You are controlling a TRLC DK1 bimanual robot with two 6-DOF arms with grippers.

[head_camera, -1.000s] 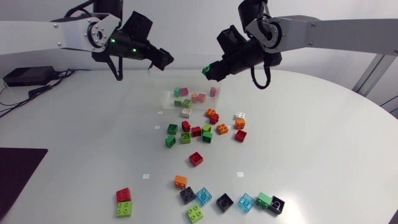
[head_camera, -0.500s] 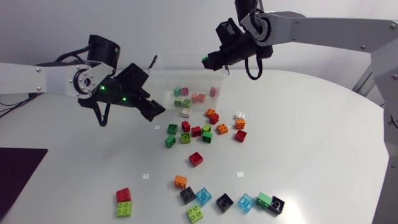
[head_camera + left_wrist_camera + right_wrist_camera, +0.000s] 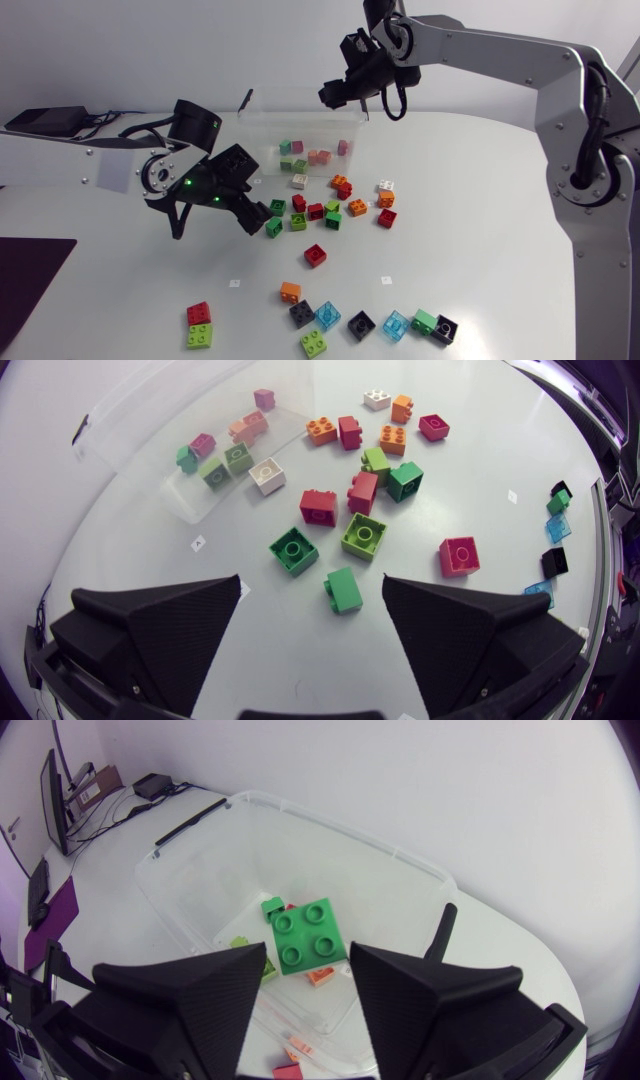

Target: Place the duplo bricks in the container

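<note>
Right gripper: the right gripper (image 3: 308,950) has let go of a green brick (image 3: 308,933), with one finger on each side. The bumps of the brick face the camera.
Where it is: up high, over the clear box (image 3: 230,860), not over the table beside it.
Way to go: the box lies right under the falling brick. I think the gripper has already let go and the brick is dropping in.
In the box: a few bricks (image 3: 318,156) lie inside, pink and green ones.
Left gripper: the left gripper (image 3: 312,582) is wide apart and holds nothing. It hangs low over the table (image 3: 500,220).
Nearest brick: a small green brick (image 3: 343,589) lies just ahead of it, in line with the gap, touching neither finger.
Its long side: it looks to point away from the gripper, so the fingers would squeeze it across its thin way.
Which arm is nearer: the left one. The right one is well apart from the pile of loose bricks (image 3: 330,210).
Left to do: a lot. There is also a row of bricks (image 3: 360,325) near the front edge.
Watch out: another green brick (image 3: 295,550) sits near the small one, and a finger could bump it.
</note>
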